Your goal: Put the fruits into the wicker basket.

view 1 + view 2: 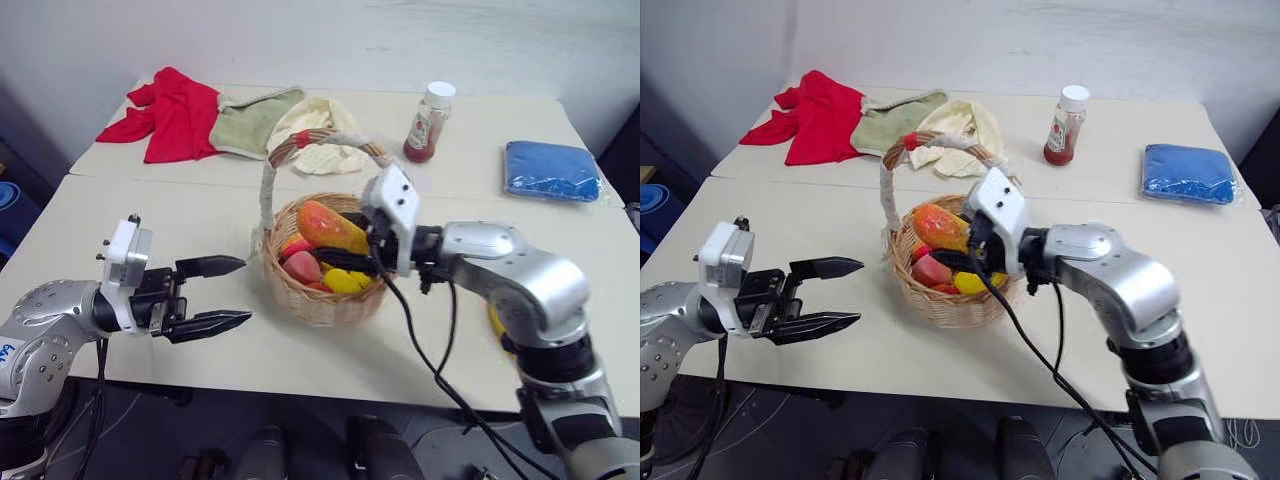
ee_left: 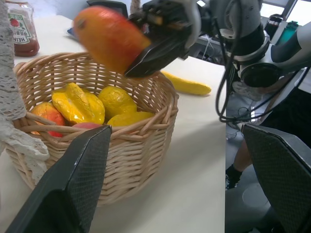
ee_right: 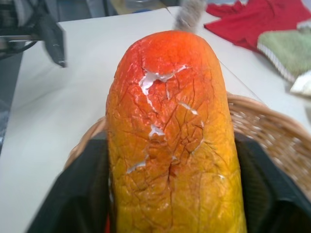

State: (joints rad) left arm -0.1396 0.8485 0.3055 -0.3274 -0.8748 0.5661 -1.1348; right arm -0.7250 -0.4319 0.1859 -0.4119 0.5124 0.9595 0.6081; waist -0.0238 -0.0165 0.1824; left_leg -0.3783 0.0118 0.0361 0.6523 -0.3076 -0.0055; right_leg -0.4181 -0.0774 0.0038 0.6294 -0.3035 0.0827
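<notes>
One mango [image 1: 330,226] is sitting pinched in my right gripper [image 1: 345,262] over the basket [image 1: 318,296], frame center; next I'm letting go. The banana [image 2: 187,85] is probably waiting behind. My left gripper [image 1: 215,296] is hanging open.

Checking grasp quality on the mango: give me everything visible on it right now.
The mango is an oval toy fruit, red-orange at its free end shading to yellow toward the right gripper. Its glossy skin is crazed with fine cracks, and small flakes have chipped off to show white beneath. The gripper's black fingers clamp it on both sides. It hangs tilted above the wicker basket, over the fruit already inside, without touching the rim.
</notes>
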